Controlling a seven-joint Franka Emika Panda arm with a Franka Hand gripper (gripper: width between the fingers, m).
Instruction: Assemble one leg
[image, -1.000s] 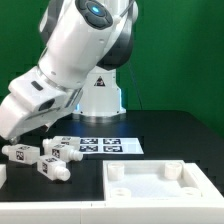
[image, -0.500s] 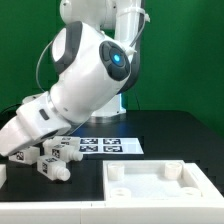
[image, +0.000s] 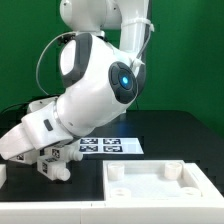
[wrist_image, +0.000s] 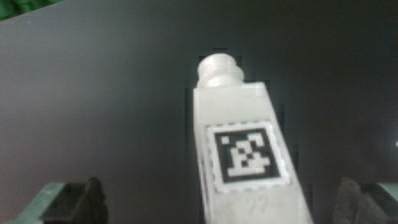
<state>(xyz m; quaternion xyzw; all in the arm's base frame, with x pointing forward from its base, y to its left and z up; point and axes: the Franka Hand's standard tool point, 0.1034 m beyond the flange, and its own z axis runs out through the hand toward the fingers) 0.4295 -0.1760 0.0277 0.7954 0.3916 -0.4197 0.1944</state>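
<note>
Between my fingers (wrist_image: 71, 200) sits the leg (wrist_image: 237, 130), lying on the black table (wrist_image: 89, 90) with its tag facing my wrist camera. My claw (wrist_image: 217, 200) is wide: both fingertips stand clear of the leg's sides, nothing held. Exterior view: my wrist is low over the cluster of white pegs (image: 55, 165). The marker board (image: 110, 146) lies just beyond them and the square panel (image: 165, 185) is well apart from my claw.
</note>
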